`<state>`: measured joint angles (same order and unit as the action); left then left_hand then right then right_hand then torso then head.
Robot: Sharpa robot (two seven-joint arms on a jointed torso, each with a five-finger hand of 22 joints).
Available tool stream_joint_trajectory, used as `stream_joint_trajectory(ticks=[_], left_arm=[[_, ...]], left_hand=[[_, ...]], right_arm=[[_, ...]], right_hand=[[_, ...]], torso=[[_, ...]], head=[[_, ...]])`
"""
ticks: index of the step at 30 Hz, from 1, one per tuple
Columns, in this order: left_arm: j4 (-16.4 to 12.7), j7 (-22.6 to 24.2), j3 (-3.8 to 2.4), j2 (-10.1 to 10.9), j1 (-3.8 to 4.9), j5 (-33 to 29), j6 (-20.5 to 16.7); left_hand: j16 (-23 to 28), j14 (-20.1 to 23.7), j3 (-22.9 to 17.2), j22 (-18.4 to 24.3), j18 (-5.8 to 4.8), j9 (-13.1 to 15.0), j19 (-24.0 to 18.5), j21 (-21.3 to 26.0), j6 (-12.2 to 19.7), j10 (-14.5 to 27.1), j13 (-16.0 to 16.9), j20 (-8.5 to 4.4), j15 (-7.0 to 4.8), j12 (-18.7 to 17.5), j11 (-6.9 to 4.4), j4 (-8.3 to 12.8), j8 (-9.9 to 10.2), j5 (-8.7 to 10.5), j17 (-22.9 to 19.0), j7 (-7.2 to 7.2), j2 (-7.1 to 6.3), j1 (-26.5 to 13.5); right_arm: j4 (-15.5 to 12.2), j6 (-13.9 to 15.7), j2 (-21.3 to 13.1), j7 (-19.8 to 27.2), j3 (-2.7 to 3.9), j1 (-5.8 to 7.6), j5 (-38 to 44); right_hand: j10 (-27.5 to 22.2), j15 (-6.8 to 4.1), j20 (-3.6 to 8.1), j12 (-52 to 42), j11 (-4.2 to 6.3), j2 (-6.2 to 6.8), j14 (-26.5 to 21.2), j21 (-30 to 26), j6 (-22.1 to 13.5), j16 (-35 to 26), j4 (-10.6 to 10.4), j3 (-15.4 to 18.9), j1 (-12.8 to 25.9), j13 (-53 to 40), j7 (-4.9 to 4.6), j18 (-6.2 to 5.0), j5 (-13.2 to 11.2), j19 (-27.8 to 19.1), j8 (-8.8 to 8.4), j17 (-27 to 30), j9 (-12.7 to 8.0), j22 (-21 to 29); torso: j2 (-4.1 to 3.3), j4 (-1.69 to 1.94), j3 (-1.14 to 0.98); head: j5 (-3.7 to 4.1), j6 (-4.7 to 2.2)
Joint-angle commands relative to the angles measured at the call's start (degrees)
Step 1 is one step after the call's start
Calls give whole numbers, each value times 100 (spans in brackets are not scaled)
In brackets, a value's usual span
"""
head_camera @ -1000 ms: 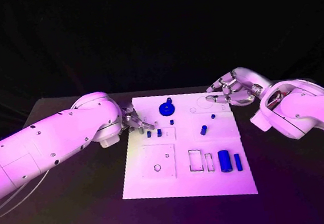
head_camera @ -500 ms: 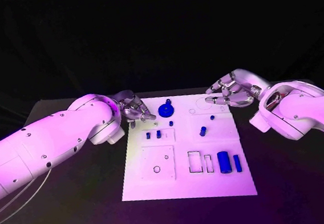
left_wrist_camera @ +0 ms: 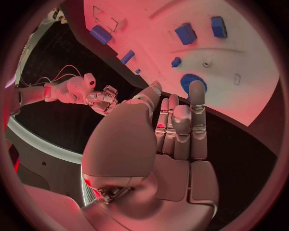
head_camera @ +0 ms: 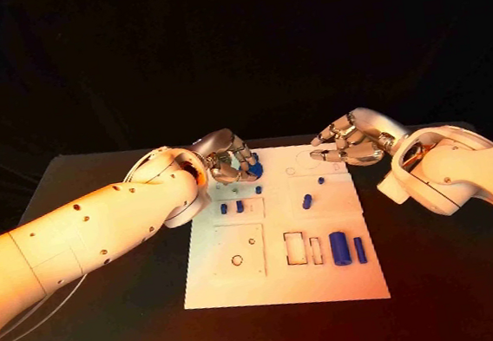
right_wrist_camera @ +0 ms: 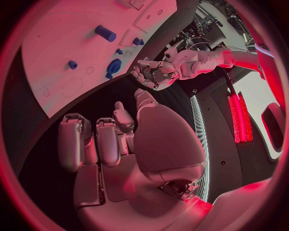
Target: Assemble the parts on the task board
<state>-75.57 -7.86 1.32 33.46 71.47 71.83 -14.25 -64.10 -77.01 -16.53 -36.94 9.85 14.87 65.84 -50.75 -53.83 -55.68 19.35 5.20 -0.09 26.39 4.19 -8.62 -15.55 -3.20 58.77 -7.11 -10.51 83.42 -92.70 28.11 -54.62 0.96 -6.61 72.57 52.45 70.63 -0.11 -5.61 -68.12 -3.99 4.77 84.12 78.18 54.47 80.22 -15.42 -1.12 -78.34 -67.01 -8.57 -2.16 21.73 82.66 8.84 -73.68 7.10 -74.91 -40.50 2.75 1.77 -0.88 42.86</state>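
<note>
My left hand (head_camera: 229, 157), part open with fingers curled and holding nothing, reaches for the blue gear (head_camera: 252, 169) on the board's (head_camera: 283, 279) far edge; it looks light, stiff and slick, best pinched by its toothed rim.

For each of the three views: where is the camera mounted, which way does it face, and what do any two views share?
Head view: on the robot's head, looking down at the task board; both arms enter, left robot hand, right robot hand.
Left wrist view: behind the left robot hand, facing the board and blue gear.
Right wrist view: behind the right robot hand, facing the board.
Shared: all three show the gear.
</note>
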Motion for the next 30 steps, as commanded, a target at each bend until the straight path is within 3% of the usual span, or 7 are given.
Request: stream_joint_trajectory(ticks=[1,7,13,30], left_arm=[[119,17,11,-120,-22,800,216],[324,-115,29,-328,-74,1122,526],[453,-236,34,-443,-101,1295,763],[642,-264,34,-632,-159,1377,926]], left_hand=[[-116,-76,-41,-205,-11,-60,105,-176,-87,34,-110,2,17,-84,9,-4,52,26,57,5,-53,9],[-365,-183,-77,-683,-86,-156,317,-582,-243,1,-308,11,28,-226,23,-10,114,26,189,22,-69,-2],[-464,-214,-79,-871,-113,-203,381,-747,-339,-40,-407,13,27,-292,21,-15,141,26,217,14,-82,-23],[-692,-302,-117,-1247,-171,-282,510,-1060,-446,-160,-546,13,22,-371,13,-1,206,25,364,-1,-66,-8]], right_arm=[[-7,-71,9,46,0,-8,18],[-7,-67,22,56,0,-15,18],[-5,-59,28,61,0,-18,18],[-1,-54,46,71,1,-21,18]], right_hand=[[-36,-42,-3,17,19,-45,213,-25,-38,-27,-2,30,9,5,-7,-100,22,-30,29,4,-9,-662],[-36,-42,-3,17,19,-45,213,-25,-38,-27,-2,30,9,5,-7,-100,22,-30,29,4,-9,-662],[-44,-43,-3,24,20,-53,211,-42,-41,-35,3,24,0,13,-7,-104,32,-38,32,14,-10,-651],[-54,-43,-3,34,20,-58,210,-50,-43,-40,5,20,-5,23,-7,-105,38,-43,33,20,-11,-646]], torso=[[-6,-1,1],[-6,-8,2],[-7,-5,1],[1,4,1]], head=[[7,1],[22,8],[44,18],[62,31]])
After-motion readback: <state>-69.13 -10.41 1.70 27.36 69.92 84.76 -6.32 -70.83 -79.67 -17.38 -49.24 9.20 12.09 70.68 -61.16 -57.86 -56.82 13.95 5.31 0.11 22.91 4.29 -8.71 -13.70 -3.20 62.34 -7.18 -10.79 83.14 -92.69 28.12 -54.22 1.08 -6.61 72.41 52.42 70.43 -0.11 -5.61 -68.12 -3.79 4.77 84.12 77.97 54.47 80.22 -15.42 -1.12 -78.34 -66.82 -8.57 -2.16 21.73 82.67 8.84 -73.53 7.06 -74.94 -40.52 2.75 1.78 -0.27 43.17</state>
